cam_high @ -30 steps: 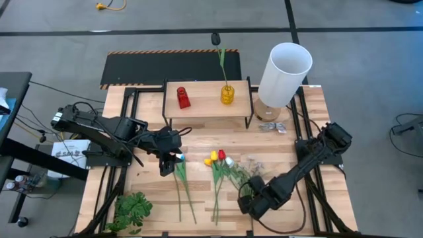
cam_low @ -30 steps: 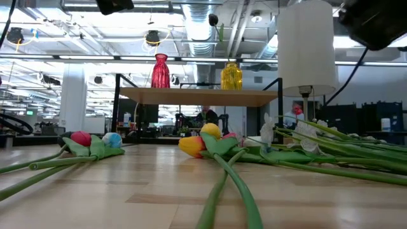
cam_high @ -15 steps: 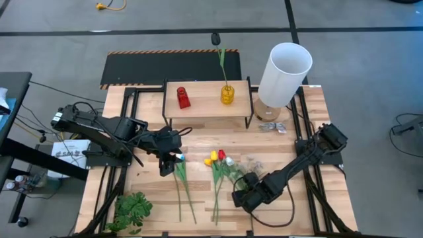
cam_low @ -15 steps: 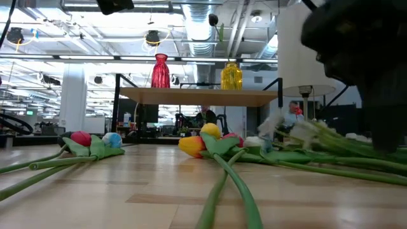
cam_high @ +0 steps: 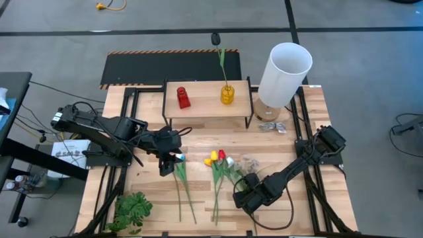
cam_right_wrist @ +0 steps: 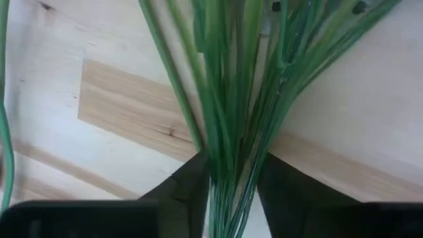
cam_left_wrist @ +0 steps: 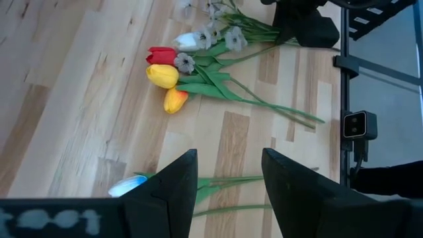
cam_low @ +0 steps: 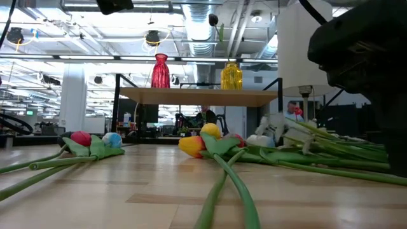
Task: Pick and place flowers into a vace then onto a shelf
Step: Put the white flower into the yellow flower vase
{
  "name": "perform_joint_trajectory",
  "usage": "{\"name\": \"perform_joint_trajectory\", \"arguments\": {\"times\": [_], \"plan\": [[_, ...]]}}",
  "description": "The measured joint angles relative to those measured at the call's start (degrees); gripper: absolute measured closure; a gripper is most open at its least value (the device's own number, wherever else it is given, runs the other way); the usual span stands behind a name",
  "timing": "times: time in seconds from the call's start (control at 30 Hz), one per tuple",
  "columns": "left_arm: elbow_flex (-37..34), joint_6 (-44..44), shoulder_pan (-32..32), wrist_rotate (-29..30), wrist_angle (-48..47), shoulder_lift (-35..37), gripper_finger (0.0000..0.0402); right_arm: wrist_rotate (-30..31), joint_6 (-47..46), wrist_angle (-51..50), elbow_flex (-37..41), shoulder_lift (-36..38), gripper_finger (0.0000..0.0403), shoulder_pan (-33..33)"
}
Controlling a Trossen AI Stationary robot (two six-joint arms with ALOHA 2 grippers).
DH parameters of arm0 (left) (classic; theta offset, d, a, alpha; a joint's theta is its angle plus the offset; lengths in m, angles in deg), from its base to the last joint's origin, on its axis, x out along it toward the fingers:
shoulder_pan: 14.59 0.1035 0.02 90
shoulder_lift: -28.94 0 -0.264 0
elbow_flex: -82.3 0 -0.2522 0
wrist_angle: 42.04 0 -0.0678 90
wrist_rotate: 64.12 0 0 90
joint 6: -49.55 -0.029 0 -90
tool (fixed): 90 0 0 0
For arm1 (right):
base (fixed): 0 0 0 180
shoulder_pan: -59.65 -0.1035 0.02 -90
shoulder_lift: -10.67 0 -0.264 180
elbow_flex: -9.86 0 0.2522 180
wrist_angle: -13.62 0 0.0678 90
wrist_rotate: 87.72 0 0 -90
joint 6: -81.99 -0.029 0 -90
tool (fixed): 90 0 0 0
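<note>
A spray of small white blossoms (cam_high: 250, 164) lies on the table beside a bunch of red, yellow and white tulips (cam_high: 218, 158). My right gripper (cam_high: 242, 196) is down at the spray's thin green stems, fingers closed around them. Three more tulips (cam_high: 180, 173) lie to the left. My left gripper (cam_high: 169, 162) hovers open over their heads, touching nothing. The light-wood shelf (cam_high: 208, 107) carries a red vase (cam_high: 183, 98) and a yellow vase (cam_high: 227, 94). A dark-headed flower (cam_high: 221, 61) stands with its stem in the yellow vase. My right gripper has the bundle of the spray's stems (cam_right_wrist: 231, 142) between its two fingers (cam_right_wrist: 192, 182), well below the blossoms. The fingers come from above and lie across the stems. The stems fan out beyond the fingers, and the spray lies on the table.
A tall white lamp (cam_high: 284, 69) stands at the far right beside the shelf. A bushy green leafy sprig (cam_high: 132, 210) lies at the near left corner. A black panel with a striped edge (cam_high: 165, 66) lies behind the shelf.
My right gripper has moved toward the table's left edge and down onto the spray's stems. The spray's blossom end has lifted a little and shifted in the low view. The tulips have stayed where they were.
</note>
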Motion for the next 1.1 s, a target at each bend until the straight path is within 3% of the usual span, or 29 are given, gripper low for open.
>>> {"name": "perform_joint_trajectory", "arguments": {"times": [0.57, 0.7, 0.97, 1.1], "plan": [[0.0, 0.1, 0.0, 0.3, 0.1, 0.0, 0.0244, 2.4, 2.0, -3.0, -3.8, 0.0, 0.0394, -2.0], [0.0, 0.1, 0.0, 0.9, 0.2, 0.0, 0.0244, 3.1, 1.9, -8.8, -6.9, 0.1, 0.0393, -2.9], [0.0, 0.0, 0.0, 1.4, 0.2, 0.0, 0.0244, 4.8, -1.8, -31.6, -16.1, 0.1, 0.0398, -5.8], [0.0, 0.0, 0.0, 2.0, 0.2, 0.0, 0.0244, 4.5, -3.1, -34.8, -17.5, 0.1, 0.0395, -7.3]]}}
